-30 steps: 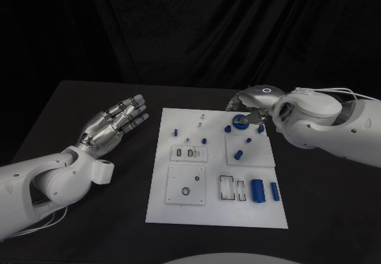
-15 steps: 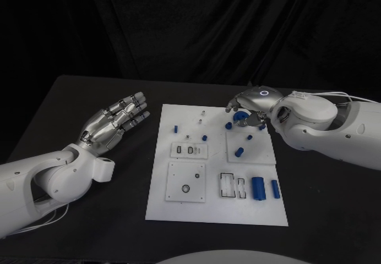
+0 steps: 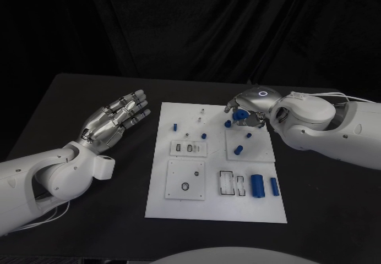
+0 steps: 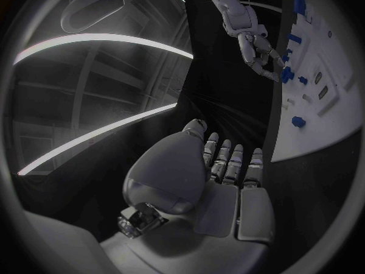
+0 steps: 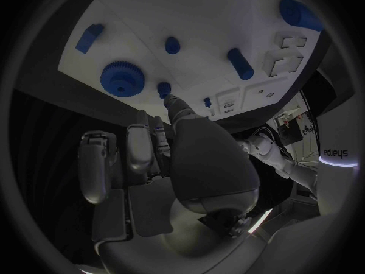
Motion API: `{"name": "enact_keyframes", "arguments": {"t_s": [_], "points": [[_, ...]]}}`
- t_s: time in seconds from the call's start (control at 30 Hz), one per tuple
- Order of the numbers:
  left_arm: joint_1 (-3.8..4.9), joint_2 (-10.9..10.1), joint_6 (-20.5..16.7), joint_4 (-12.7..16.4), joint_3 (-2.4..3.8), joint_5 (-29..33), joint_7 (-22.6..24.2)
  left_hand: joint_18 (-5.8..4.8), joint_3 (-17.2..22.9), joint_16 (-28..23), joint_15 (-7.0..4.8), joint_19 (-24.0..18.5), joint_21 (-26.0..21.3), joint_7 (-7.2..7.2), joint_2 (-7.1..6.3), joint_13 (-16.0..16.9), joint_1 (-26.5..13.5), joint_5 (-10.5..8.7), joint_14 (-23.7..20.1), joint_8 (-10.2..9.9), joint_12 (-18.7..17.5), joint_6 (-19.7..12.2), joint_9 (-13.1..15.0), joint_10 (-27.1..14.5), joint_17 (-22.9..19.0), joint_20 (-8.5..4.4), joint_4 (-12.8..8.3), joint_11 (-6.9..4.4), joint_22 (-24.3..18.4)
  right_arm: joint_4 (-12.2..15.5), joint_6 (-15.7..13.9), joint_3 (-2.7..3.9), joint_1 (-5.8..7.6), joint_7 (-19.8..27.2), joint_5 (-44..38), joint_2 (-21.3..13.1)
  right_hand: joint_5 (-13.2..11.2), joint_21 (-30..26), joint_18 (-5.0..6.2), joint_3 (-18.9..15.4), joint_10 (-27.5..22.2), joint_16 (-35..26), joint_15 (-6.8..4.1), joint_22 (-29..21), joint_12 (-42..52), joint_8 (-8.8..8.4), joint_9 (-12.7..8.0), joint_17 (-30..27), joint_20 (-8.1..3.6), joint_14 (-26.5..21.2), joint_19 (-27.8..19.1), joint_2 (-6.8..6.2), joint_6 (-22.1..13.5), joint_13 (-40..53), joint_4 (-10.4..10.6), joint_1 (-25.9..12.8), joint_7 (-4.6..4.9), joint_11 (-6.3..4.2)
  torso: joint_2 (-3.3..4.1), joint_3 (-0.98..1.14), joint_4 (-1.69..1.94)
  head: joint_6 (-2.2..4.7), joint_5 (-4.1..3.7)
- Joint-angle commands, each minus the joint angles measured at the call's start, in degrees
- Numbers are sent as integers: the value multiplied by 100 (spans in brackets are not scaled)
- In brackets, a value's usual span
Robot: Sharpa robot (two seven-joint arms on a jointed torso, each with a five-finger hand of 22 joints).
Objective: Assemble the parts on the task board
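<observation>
While my right hand (image 3: 248, 114) hangs over the far right corner of the board (image 3: 216, 212), I see its fingers (image 5: 129, 155) curled in side by side with nothing between them; one fingertip reaches close to a small blue peg (image 5: 163, 89), but I cannot tell whether it touches. Just beside that peg sits a blue gear (image 5: 121, 77), flat on the white plate, with a blue block (image 5: 89, 38) further along the same edge. My left hand (image 3: 115, 122) hovers over the black table (image 3: 333, 198), left of the board and apart from it, fingers straight, spread and empty. Nearer me, two blue cylinders (image 3: 258, 186) lie at the board's right side.
</observation>
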Motion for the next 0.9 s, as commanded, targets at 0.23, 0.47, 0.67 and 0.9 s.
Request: {"name": "enact_keyframes", "arguments": {"t_s": [0.23,0.47,0.67,0.9], "points": [[15,7,131,-17,4,-11,561,110,35,16,43,0,38,9,18,-5,62,19,1,-19,3,-48,-4,-9,2,26,1,29,5,-180,-262,4,-88,165,-76,129,122,69,-119,180,290,62,-7,1009,-161,-99,48,120,6,96,184,-79,198,-29,74,6,31,-4,-5,-3,-22,-27,32],[15,25,157,-41,2,-11,545,110,41,16,45,1,38,11,18,-4,63,18,1,-20,8,-49,-4,-7,1,28,-1,32,6,-286,-280,4,-173,205,-76,223,152,129,-151,369,593,121,-21,1127,-324,-180,87,288,-7,178,285,-144,351,-47,151,23,40,-20,-12,1,-14,-55,16],[14,29,174,-52,-2,-11,537,110,54,19,52,2,39,16,20,-5,64,17,4,-21,6,-51,-4,-10,2,33,-7,40,6,-333,-294,4,-231,218,-76,258,155,145,-159,475,776,133,-24,1161,-439,-235,109,336,-13,207,313,-202,426,-51,224,-7,58,-20,-15,6,-11,-27,-9],[14,37,191,-78,-5,-11,523,111,63,19,57,3,39,19,22,-5,65,17,4,-23,8,-53,-5,-11,2,36,-11,42,6,-402,-312,4,-268,256,-76,319,169,156,-165,577,908,138,-32,1184,-518,-260,133,368,-16,223,332,-227,502,-49,246,19,70,-33,-19,-1,-27,-56,-3]]}}
